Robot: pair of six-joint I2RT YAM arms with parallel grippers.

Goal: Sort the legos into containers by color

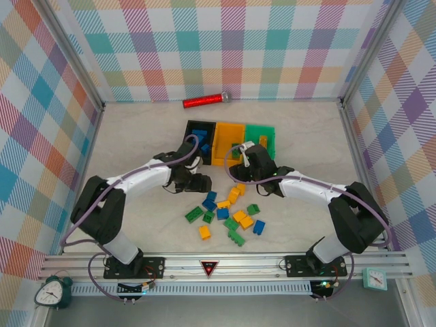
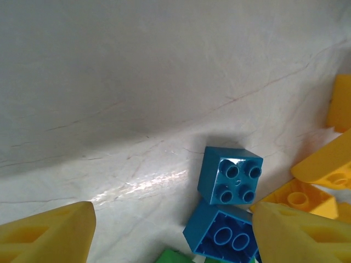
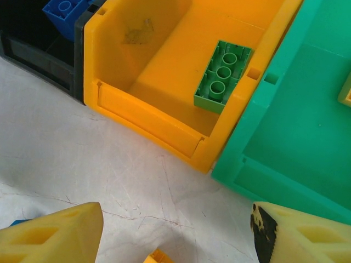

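Three little bins sit side by side on the table [image 1: 136, 136]: a black bin [image 1: 193, 125], an orange bin [image 1: 225, 136] and a green bin [image 1: 257, 131]. Many loose legos [image 1: 223, 213] lie in a heap in front of the bins, nearer the arms. They are blue, green and orange, all mixed up. The left tool [image 2: 173, 211] is open, with its two yellow fingers [image 2: 49, 233] far apart and nothing held between them. It is low over the table at the left side of the heap. Just ahead of it lies a blue brick with four bumps [image 2: 230, 175], and it touches another blue brick [image 2: 222, 233] that sits close to the tool's right finger. Some orange bricks [image 2: 301, 197] lie beside them. The right tool [image 3: 176, 211] is open too, and it holds nothing. It hangs over the table just in front of the orange bin. A long green brick [image 3: 224, 75] lies inside the orange bin, close to the wall next to the green bin. A blue brick [image 3: 64, 10] lies in the black bin. A yellow brick [image 1: 263, 142] lies in the green bin. A red tube with a silver tip [image 1: 206, 101] lies near the back wall, well apart from the bins.
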